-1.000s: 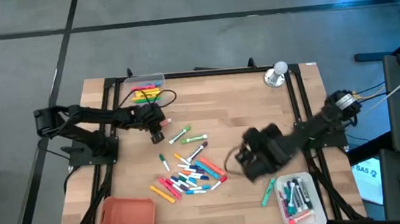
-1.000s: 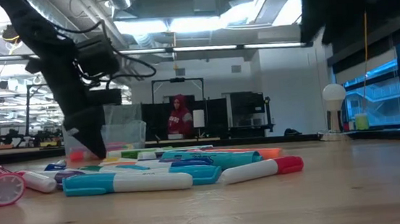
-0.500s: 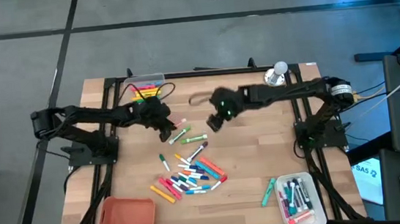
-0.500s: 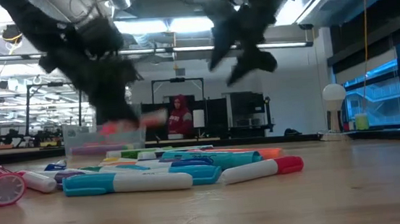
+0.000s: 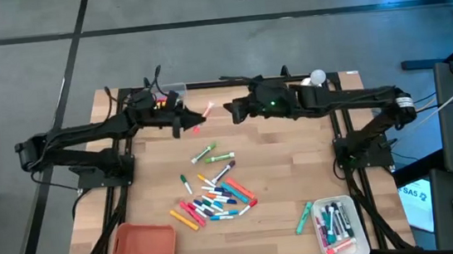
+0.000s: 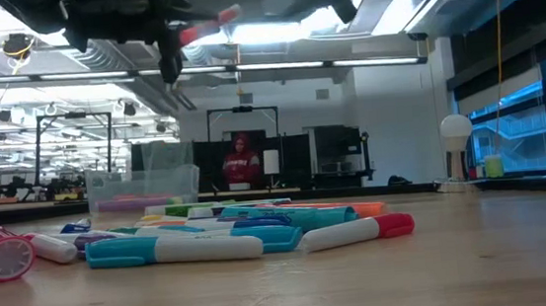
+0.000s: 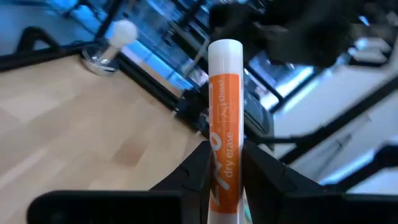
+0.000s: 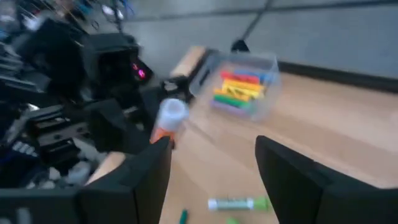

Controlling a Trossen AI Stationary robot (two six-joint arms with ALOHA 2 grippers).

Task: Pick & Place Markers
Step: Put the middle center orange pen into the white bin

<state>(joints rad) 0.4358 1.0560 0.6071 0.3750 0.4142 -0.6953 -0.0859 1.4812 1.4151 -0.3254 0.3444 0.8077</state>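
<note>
While both arms hang mid-air above far table edge, we see left gripper [image 5: 183, 121] clamping orange marker [image 7: 222, 118], lower barrel hidden; right gripper [image 5: 231, 110] spread wide, empty, blurred.

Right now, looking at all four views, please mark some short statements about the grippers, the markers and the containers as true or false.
1. The left gripper holds an orange-and-white marker up above the table. True.
2. The right gripper is shut on a green marker. False: it is open, holds nothing, and faces the left gripper.
3. The silver bell stands near the table's far right corner. True.
4. The orange tray is full of markers. False: no markers show in it.
5. A clear bin at the far edge holds yellow and other coloured markers. True.
6. The loose marker pile has been cleared. False: many markers lie mid-table.
</note>
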